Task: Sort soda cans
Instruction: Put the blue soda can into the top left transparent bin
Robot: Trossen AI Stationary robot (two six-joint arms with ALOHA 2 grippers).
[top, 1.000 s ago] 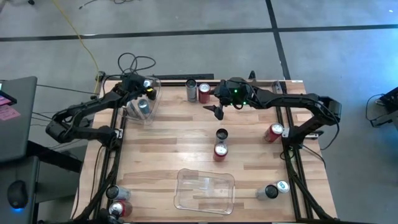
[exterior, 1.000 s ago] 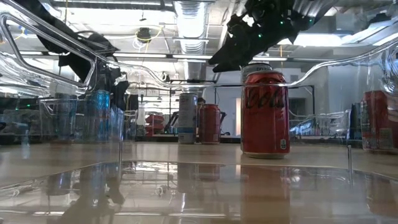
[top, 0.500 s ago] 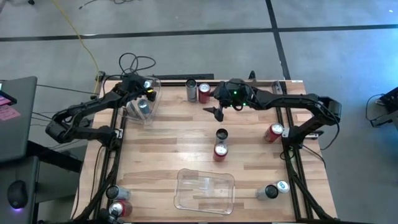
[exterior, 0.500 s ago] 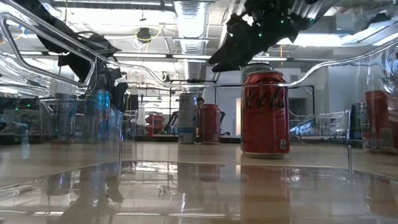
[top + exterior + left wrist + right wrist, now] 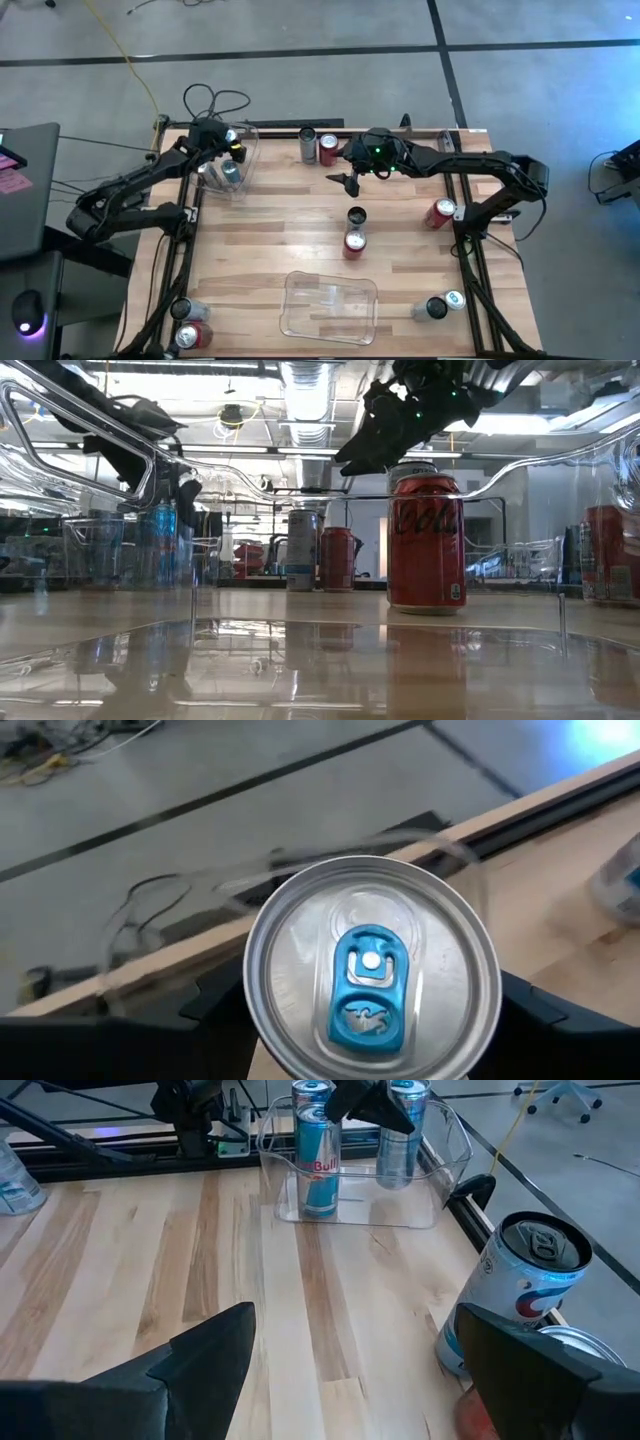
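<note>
High view: left gripper (image 5: 228,150) over far-left bin (image 5: 252,140), silver-blue can (image 5: 231,172) standing inside; can't tell whether clamped or let go. Right gripper (image 5: 349,179) hovering well right of that bin, spread wide, empty, just past the silver can (image 5: 307,146) and red can (image 5: 328,150) pair. Nine cans loose on the table (image 5: 260,230); second clear bin (image 5: 300,318) well away from far-left bin, nothing in it. Judged roughly a quarter done, reds and darks not yet sorted. Low view: blue cans (image 5: 160,545) behind far-left bin's wall, red cola can (image 5: 427,540) well right of it. Left wrist view: blue-tab can top (image 5: 372,970) dead centre. Right wrist view: Red Bull can (image 5: 318,1165) plus at least one more in far-left bin. Versus a second back: left gripper shifted up and back a touch; right gripper and loose cans unchanged.
</note>
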